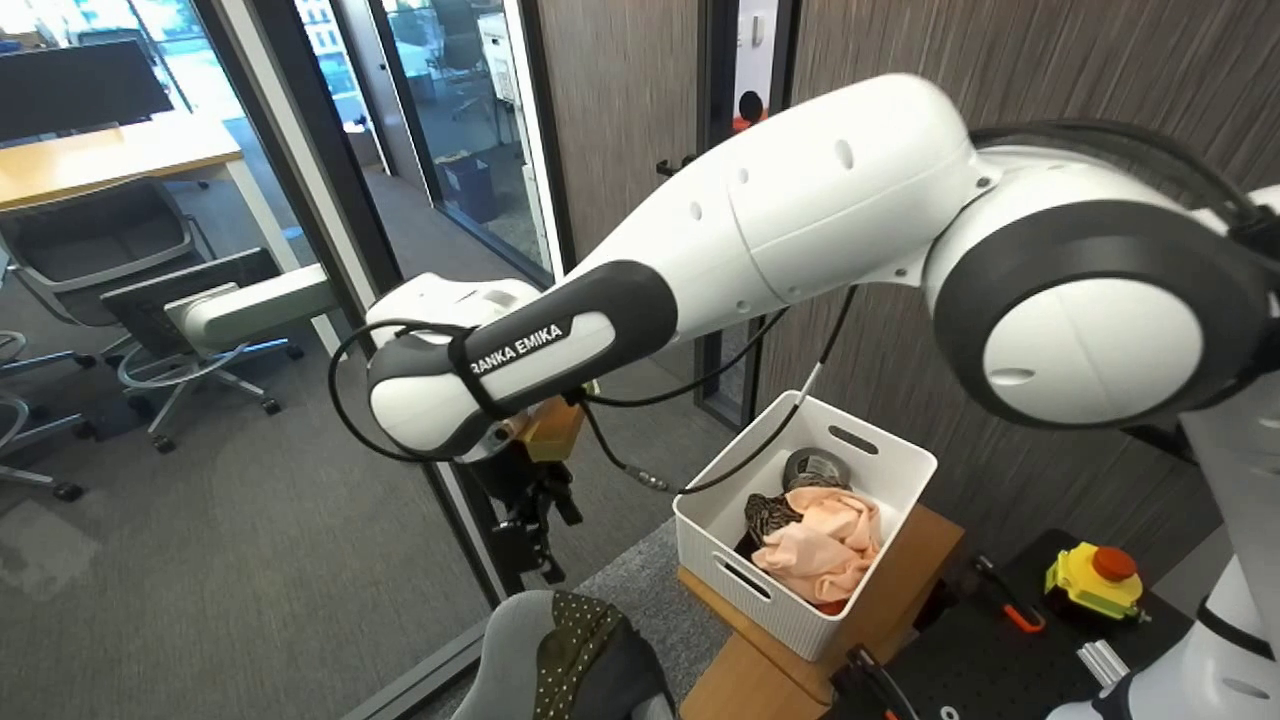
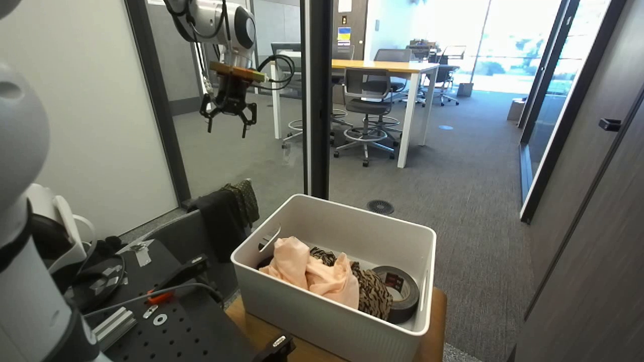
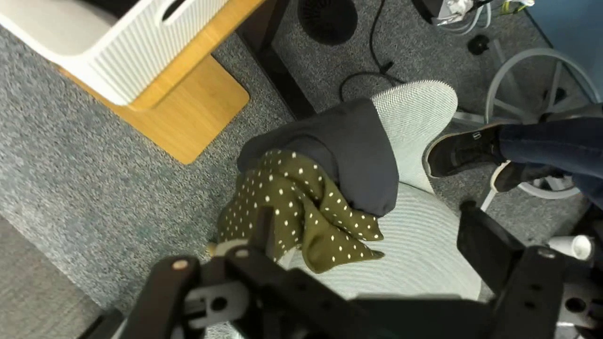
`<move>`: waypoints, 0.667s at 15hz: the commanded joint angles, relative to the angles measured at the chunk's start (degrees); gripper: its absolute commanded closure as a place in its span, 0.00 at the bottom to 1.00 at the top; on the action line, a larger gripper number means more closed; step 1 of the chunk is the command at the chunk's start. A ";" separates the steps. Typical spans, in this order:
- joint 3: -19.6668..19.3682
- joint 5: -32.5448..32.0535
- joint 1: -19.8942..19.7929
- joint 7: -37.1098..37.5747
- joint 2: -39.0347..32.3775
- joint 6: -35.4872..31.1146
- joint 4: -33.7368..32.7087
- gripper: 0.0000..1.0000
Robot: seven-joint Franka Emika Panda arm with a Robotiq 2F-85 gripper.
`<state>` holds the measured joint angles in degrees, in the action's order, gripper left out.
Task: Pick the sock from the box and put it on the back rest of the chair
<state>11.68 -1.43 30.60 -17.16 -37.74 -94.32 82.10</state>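
The white box (image 1: 800, 625) (image 2: 322, 324) holds a peach cloth (image 1: 825, 545) (image 2: 322, 274) and a brown-black patterned cloth (image 1: 770, 515) (image 2: 373, 294). I cannot tell which cloth is the sock. The chair (image 1: 508, 645) (image 2: 176, 234) has a dark cloth (image 2: 219, 221) and an olive white-dotted cloth (image 1: 575, 650) (image 2: 245, 198) over its back rest. In the wrist view both the dark cloth (image 3: 348, 150) and the olive cloth (image 3: 282, 197) lie side by side below me. My gripper (image 1: 562, 545) (image 2: 227, 133) (image 3: 365, 212) is open and empty, high above the chair.
A tape roll (image 1: 815, 468) (image 2: 402, 291) lies in the box, which stands on a wooden stand (image 1: 910, 575). A black perforated plate (image 2: 171, 332) and a red stop button (image 1: 1113, 563) are near my base. A person's shoe (image 3: 461, 150) shows beside the chair. Glass walls stand behind.
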 commanded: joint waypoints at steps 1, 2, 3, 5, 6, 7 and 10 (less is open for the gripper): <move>1.42 1.33 -3.60 9.79 12.90 -1.65 13.50 0.00; 1.51 1.98 -4.29 12.11 15.80 -2.32 16.17 0.00; 1.75 2.54 -5.05 14.45 18.62 -2.60 18.72 0.00; 2.16 3.81 -6.47 18.95 24.55 -3.28 23.85 0.00; 2.34 4.66 -7.10 20.97 27.60 -3.84 26.56 0.00; 2.43 5.41 -7.69 22.96 30.62 -4.43 29.30 0.00; 3.10 6.40 -8.48 30.06 39.75 -4.91 36.15 0.00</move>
<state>13.50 3.35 23.76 6.57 -9.12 -96.33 108.38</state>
